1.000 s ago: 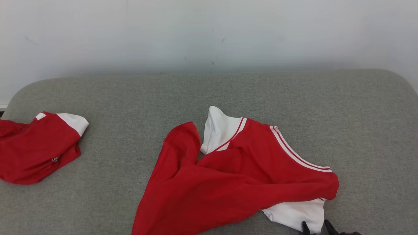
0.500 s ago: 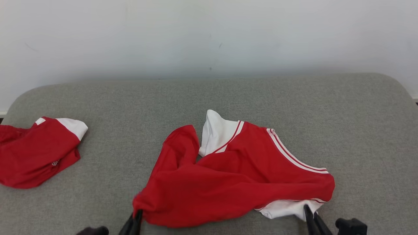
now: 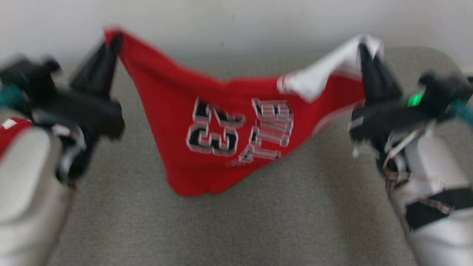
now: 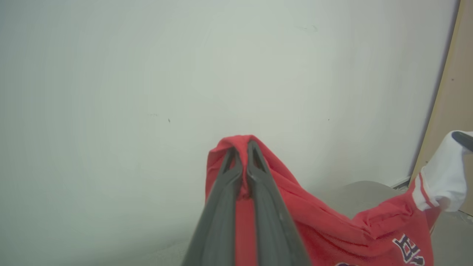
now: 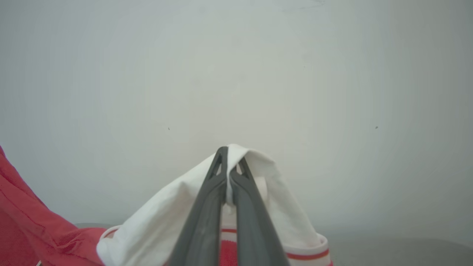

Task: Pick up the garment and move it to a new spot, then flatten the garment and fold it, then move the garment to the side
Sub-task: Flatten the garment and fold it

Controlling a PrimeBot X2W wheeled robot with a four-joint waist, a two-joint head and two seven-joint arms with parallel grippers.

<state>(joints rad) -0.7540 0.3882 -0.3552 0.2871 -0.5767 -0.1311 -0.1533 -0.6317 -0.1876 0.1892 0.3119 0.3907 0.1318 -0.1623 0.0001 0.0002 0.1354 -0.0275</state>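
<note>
Soft, even, bright light, head view motion-blurred, garment [image 3: 221,96] lettering smeared, wrist views sharp, corners dimmer

A plain white wall [image 4: 147,74], lightly specked, rises behind a grey fabric surface [image 3: 236,229] with a rounded far corner; a tan panel [image 4: 456,74] meets the wall's edge.

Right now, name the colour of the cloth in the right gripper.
White cloth, clearest in the right wrist view.
</note>
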